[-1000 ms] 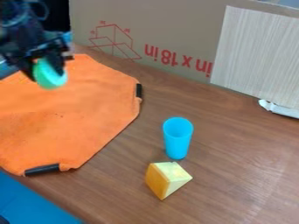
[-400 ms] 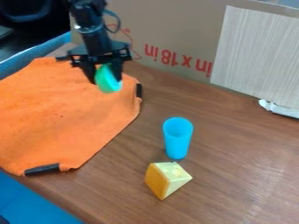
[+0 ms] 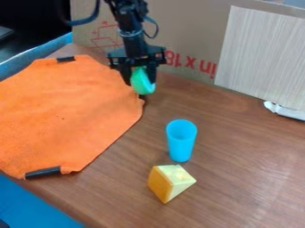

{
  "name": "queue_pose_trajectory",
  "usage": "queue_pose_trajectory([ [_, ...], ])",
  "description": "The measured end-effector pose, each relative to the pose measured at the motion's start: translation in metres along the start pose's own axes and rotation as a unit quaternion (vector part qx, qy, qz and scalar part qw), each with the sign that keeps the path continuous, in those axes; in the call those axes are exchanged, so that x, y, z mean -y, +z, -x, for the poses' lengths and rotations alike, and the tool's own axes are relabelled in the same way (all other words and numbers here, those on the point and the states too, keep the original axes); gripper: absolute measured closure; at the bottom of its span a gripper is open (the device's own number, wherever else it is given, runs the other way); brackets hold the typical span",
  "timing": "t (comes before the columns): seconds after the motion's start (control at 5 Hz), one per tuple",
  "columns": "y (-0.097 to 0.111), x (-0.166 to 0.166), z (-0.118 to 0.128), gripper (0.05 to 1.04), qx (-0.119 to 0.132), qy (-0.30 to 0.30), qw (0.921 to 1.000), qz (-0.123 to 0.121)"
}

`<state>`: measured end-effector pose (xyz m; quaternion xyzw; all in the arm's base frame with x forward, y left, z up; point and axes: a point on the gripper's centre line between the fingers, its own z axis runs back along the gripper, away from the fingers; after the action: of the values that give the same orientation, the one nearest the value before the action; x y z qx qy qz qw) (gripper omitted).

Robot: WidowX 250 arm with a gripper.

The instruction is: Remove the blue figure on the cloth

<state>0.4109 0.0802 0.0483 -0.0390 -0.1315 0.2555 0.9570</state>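
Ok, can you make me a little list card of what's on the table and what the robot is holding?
Robot holds: a green piece, between the fingers of its gripper
Where: near the orange cloth's upper right edge in the picture
Cloth: lying spread out, with black strips at some edges
Cup: blue, standing upright on the brown table
Block: yellow wedge, on the table near the cup
Behind: cardboard with red print

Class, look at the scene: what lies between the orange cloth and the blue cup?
Only a stretch of brown tabletop separates the cloth from the cup, as the camera view shows.
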Motion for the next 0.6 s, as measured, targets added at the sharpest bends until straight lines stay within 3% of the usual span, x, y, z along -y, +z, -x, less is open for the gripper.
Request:
queue_pose_trajectory([
  [0.2,-0.018,0.025,-0.007,0.415,-0.009,-0.027,0.9994,0.017],
  [0.4,-0.022,0.044,-0.002,0.415,-0.013,-0.057,0.9974,0.042],
  [0.6,-0.024,0.056,0.003,0.37,-0.005,-0.07,0.9966,0.044],
])
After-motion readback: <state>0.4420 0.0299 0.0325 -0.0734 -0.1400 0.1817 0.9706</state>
